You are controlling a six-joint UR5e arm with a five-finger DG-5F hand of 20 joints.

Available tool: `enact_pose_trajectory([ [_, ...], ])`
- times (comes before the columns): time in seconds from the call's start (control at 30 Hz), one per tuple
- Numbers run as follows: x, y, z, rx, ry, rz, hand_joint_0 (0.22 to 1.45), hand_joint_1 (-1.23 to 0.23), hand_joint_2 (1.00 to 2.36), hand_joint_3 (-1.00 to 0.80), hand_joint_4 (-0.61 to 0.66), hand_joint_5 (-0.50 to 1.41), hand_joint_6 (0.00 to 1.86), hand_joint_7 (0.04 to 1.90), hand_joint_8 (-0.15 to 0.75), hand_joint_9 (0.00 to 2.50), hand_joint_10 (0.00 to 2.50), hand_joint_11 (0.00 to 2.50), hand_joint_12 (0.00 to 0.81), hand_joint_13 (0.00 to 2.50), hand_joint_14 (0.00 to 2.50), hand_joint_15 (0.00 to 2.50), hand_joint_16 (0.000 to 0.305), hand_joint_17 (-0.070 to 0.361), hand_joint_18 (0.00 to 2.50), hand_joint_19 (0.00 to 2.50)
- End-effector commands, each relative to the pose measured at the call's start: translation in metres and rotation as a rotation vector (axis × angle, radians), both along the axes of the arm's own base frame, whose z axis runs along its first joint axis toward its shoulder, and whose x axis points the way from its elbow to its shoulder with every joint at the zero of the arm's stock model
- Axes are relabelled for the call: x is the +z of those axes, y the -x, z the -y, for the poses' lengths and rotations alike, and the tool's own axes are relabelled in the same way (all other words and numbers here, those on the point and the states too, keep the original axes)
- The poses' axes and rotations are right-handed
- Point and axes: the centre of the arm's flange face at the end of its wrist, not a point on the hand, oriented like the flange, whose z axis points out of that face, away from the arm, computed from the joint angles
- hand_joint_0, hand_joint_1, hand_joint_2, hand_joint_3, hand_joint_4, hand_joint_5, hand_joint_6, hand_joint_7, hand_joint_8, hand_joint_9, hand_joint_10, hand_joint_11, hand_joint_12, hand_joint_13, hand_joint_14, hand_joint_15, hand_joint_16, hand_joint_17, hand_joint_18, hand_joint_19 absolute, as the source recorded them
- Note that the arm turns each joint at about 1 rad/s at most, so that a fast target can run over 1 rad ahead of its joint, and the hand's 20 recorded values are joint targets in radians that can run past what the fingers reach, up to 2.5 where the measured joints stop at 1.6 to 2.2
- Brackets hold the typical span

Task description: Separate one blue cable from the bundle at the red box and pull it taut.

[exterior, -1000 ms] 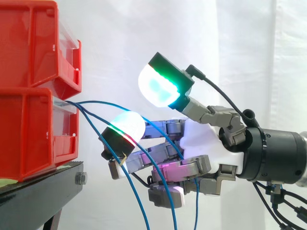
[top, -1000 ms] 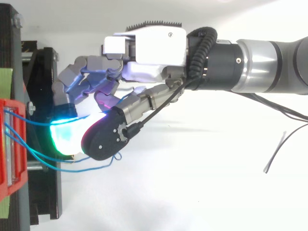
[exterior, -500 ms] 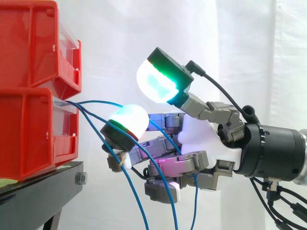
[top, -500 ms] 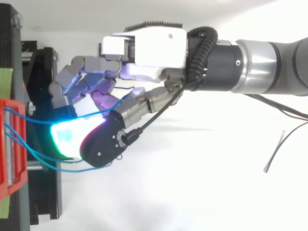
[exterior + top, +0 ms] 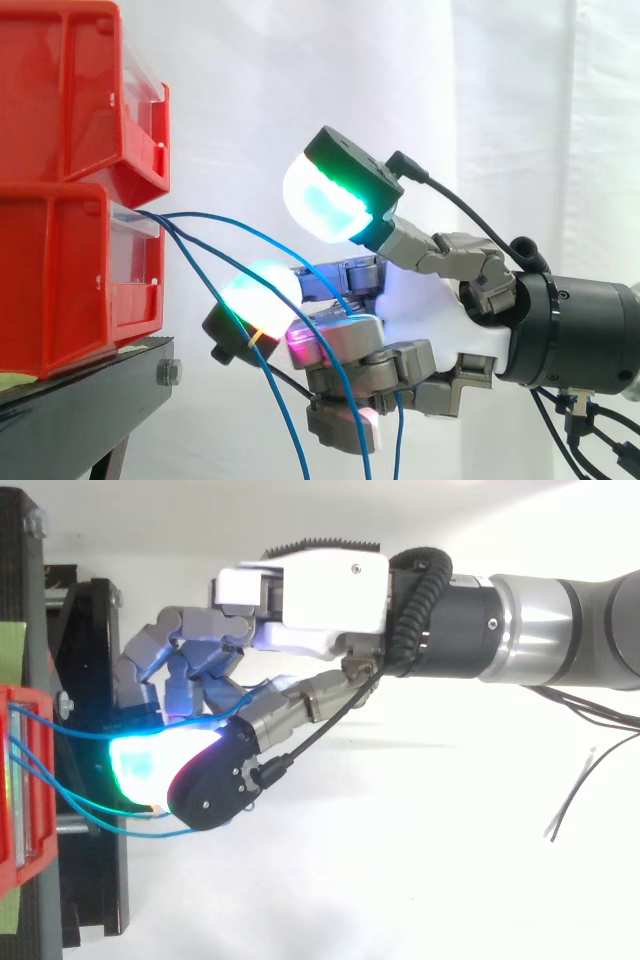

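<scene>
side view: you had two red bins (image 5: 60,90) stacked at 9 o'clock on the black stand (image 5: 90,400), with the white curtain (image 5: 300,80) behind. the bundle (image 5: 152,215) of blue strands left the front of the lower bin (image 5: 60,280), out at 9 o'clock from the hand.

the hand (image 5: 430,310) sat at 4 o'clock in the frame, and its arm entered from 3 o'clock. the lower fingers (image 5: 345,365) were curled in, one pad glowing magenta, and they closed round one blue cable (image 5: 250,231) (the contact itself sat behind the fingers, so you only got the cable going in at the top of the curl and a strand dropping out toward 6 o'clock). that cable ran from the bin in a shallow bow toward 4 o'clock, slack, not taut.

one raised pad (image 5: 325,195) stood at 11 o'clock of the palm, white-cyan with a green edge, touching nothing. a green pad (image 5: 258,292) hung at 9 o'clock of the palm, just beside the other cables (image 5: 283,415), which fell toward 6 o'clock and off the bottom edge.

top view: the arm came in from 3 o'clock, the hand (image 5: 320,590) sat near centre, and the bin edge was at 8 o'clock. the gripped cable (image 5: 75,734) crossed from the bin toward 3 o'clock and went along the upper edge of the glowing pad into the curl. two more strands looped lower, toward 7 o'clock, apart from it.
</scene>
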Motion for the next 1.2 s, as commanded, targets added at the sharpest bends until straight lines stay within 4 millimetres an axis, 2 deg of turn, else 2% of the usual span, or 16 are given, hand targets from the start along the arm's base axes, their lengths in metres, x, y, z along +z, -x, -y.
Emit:
enact_pose_trajectory([
  [0.0,0.000,-0.001,-0.002,-0.006,0.002,0.007,0.54,-0.56,1.00,-0.50,0.25,-0.25,0.89,0.92,0.337,0.50,1.49,1.29,0.375,0.75,2.44,1.22,0.047,0.106,1.10,1.22],
  [0.13,0.001,-0.002,-0.004,-0.006,0.013,0.021,0.54,-0.56,1.00,-0.50,0.25,-0.25,0.89,0.92,0.340,0.48,1.64,1.24,0.373,0.73,2.47,1.21,0.047,0.105,1.10,1.23],
  [0.2,0.001,-0.002,-0.004,-0.007,0.015,0.021,0.54,-0.56,1.00,-0.50,0.25,-0.25,0.89,0.92,0.342,0.44,1.87,1.18,0.376,0.73,2.48,1.18,0.047,0.105,1.10,1.23],
  [0.27,0.001,-0.002,-0.004,-0.007,0.016,0.019,0.54,-0.56,1.00,-0.50,0.25,-0.25,0.89,0.92,0.346,0.43,1.98,1.15,0.376,0.73,2.48,1.18,0.047,0.105,1.10,1.22],
  [0.5,0.003,-0.002,0.000,-0.007,0.007,0.031,0.54,-0.55,1.00,-0.50,0.25,-0.25,0.89,0.92,0.343,0.42,2.05,1.12,0.372,0.73,2.50,1.17,0.046,0.104,1.10,1.23],
  [0.8,0.004,-0.002,0.007,-0.004,-0.077,0.037,0.57,-0.44,1.00,-0.50,0.25,-0.25,0.89,0.92,0.335,0.42,2.20,1.09,0.366,0.74,2.50,1.20,0.044,0.099,1.10,1.25],
  [1.17,0.003,0.000,0.017,-0.030,-0.091,0.032,0.59,-0.47,1.01,-0.43,0.24,-0.25,0.89,0.93,0.326,0.41,2.25,1.10,0.357,0.74,2.50,1.20,0.043,0.096,1.10,1.26],
])
